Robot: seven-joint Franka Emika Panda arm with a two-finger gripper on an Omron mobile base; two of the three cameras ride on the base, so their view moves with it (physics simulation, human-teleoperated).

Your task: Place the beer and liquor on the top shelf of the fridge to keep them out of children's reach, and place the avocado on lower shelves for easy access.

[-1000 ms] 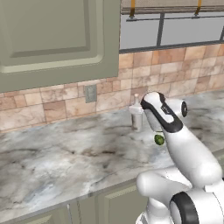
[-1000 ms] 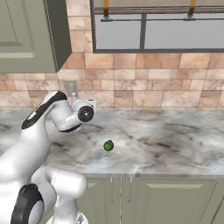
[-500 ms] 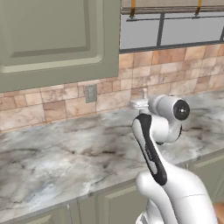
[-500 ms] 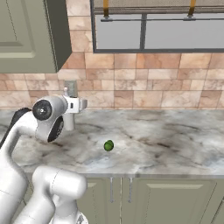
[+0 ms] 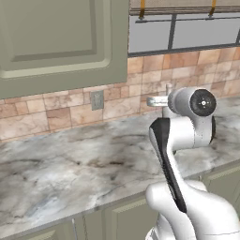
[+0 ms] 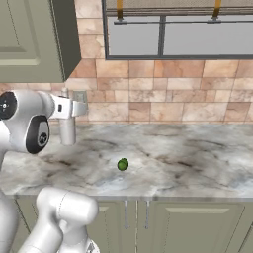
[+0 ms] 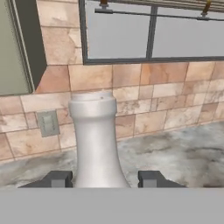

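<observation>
Right now my pincer (image 7: 104, 178) is gripping a pale grey bottle (image 7: 96, 140) between its two fingertips (image 7: 57, 178), holding it upright above the marble table (image 6: 197, 158). Farther out, the avocado (image 6: 122, 164) is sitting alone on that table near the front edge, well apart from the bottle.

Kitchen wall and bench

A marbled grey bench (image 6: 197, 158) runs under a backsplash (image 6: 163, 106) of tan and brown stone tiles. Olive-green cupboard doors (image 5: 56, 42) hang above on the left; a window (image 6: 178, 34) with a dark frame sits to the right. A grey wall socket (image 5: 97, 100) is set into the tiles. More green cupboard doors (image 6: 197, 227) stand below the bench.
</observation>
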